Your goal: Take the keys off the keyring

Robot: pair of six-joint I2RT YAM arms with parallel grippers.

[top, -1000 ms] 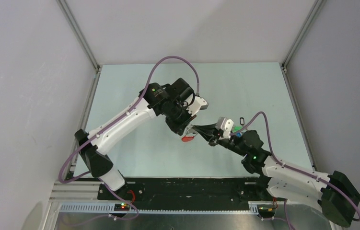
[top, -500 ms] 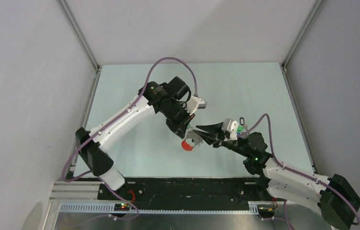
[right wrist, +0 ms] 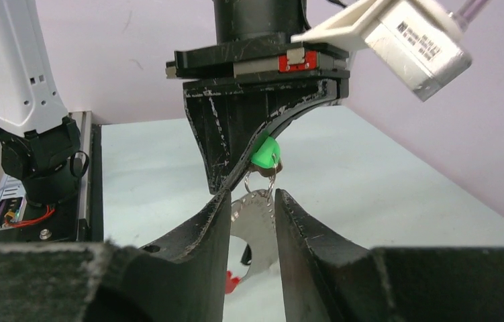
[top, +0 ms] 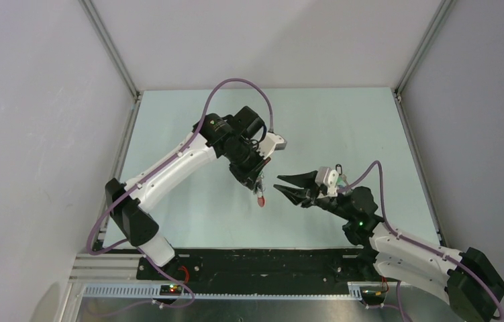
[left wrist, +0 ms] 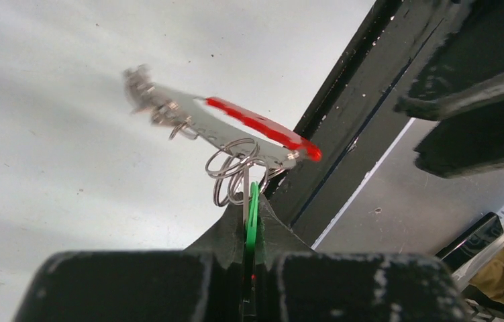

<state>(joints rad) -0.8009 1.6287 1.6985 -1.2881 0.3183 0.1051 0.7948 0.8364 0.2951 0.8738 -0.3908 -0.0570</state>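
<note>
My left gripper [top: 257, 180] points down over the mat's middle, shut on a green-headed key [left wrist: 253, 204]. From that key's silver rings [left wrist: 235, 168] the keyring [left wrist: 262, 126] hangs free, a red loop band with a grey tag; it shows edge-on in the top view as the keyring [top: 260, 198]. My right gripper [top: 277, 184] stands open just right of it, not touching. In the right wrist view, the right gripper [right wrist: 252, 194] frames the grey tag [right wrist: 256, 225] in its gap. Above it are the green key [right wrist: 264, 151] and the left gripper [right wrist: 262, 100].
A small black oval clip [top: 338, 167] with a bit of green lies on the mat behind the right wrist, partly hidden by it. A black rail [top: 249, 261] runs along the near edge. Grey walls close in the pale mat [top: 343, 121].
My right gripper has opened, let go of the keyring and drawn back to the right. The keyring has swung down and now hangs from the green key in my left gripper.
</note>
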